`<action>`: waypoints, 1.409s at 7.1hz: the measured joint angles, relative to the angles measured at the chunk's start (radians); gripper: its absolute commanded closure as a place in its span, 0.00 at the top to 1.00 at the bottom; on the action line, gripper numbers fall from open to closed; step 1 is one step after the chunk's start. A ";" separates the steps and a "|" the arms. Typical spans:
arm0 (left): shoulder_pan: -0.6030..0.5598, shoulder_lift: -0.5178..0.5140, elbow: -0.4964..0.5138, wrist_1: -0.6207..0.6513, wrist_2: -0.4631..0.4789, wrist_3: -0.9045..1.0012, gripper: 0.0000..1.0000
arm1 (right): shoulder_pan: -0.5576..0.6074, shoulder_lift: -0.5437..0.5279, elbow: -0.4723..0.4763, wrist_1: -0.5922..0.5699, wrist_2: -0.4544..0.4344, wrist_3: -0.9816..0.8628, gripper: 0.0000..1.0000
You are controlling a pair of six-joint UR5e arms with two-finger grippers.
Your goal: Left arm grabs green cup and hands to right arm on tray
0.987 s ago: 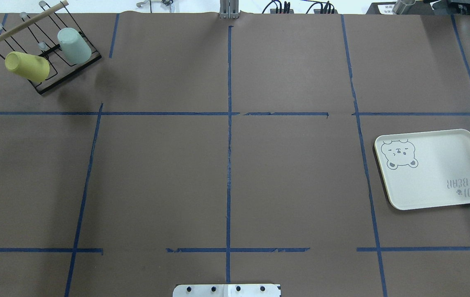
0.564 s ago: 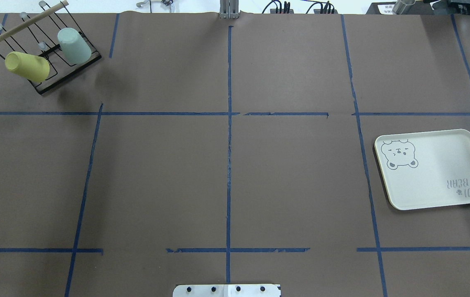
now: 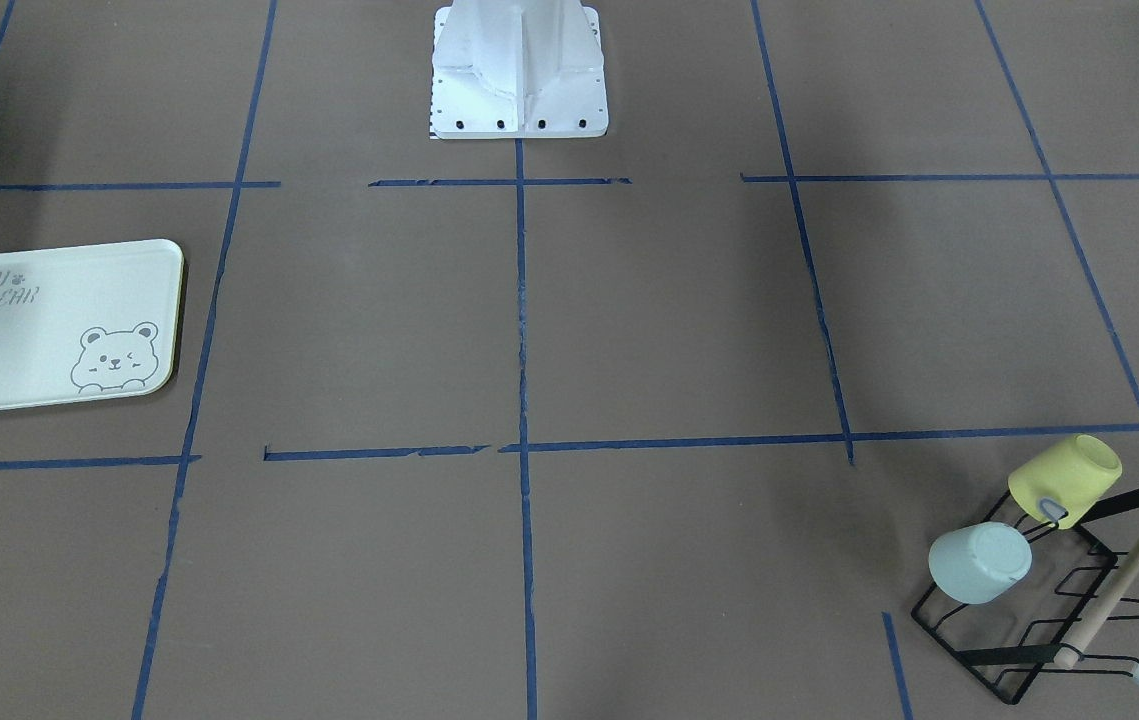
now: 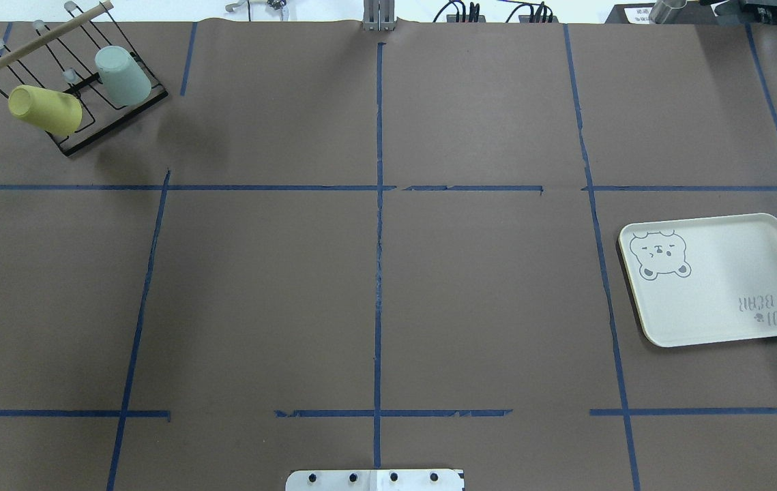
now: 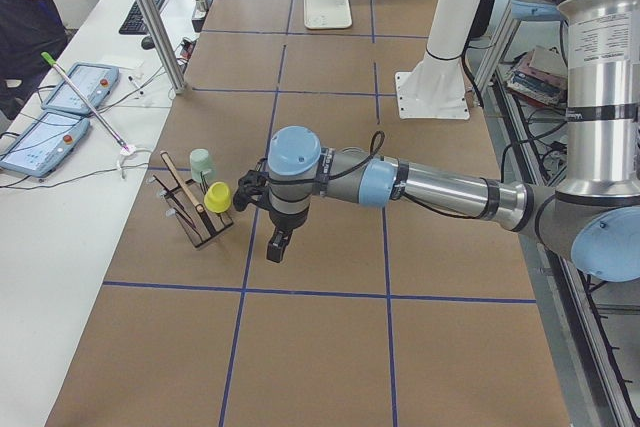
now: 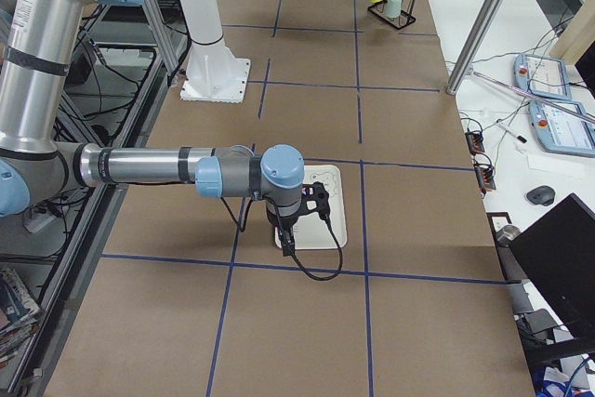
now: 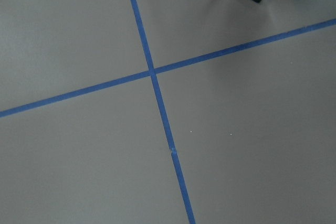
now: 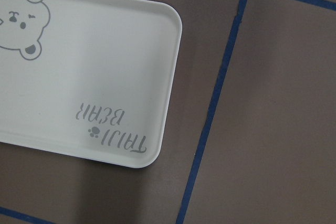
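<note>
The green cup [image 4: 122, 75] hangs upside down on a black wire rack [image 4: 110, 123] at the table's far left; it also shows in the front view [image 3: 979, 563] and the left side view [image 5: 202, 163]. The tray [image 4: 715, 279] lies flat at the right, with nothing on it, and fills the upper left of the right wrist view [image 8: 105, 77]. The left gripper [image 5: 278, 245] hangs above the table a little to the robot's side of the rack. The right gripper [image 6: 284, 239] hovers over the tray's [image 6: 330, 202] near edge. Both grippers show only in the side views, so I cannot tell whether they are open or shut.
A yellow cup [image 4: 45, 109] hangs on the same rack beside the green one, with a wooden bar [image 4: 40, 41] across the rack's top. The robot's white base [image 3: 519, 70] stands at the table's middle edge. A person [image 5: 25, 7] sits at a side desk.
</note>
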 measured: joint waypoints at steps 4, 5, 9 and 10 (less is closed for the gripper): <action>0.140 -0.345 0.124 -0.002 0.007 -0.349 1.00 | 0.000 0.000 0.001 0.000 0.002 0.000 1.00; 0.189 -0.435 0.198 -0.006 0.016 -0.406 1.00 | 0.000 0.000 0.001 0.000 0.002 0.000 1.00; 0.368 -0.677 0.484 -0.137 0.222 -0.594 1.00 | 0.000 0.000 0.001 0.000 0.003 0.000 1.00; 0.405 -0.697 0.554 -0.222 0.246 -0.641 1.00 | 0.000 0.000 0.001 0.000 0.003 0.000 1.00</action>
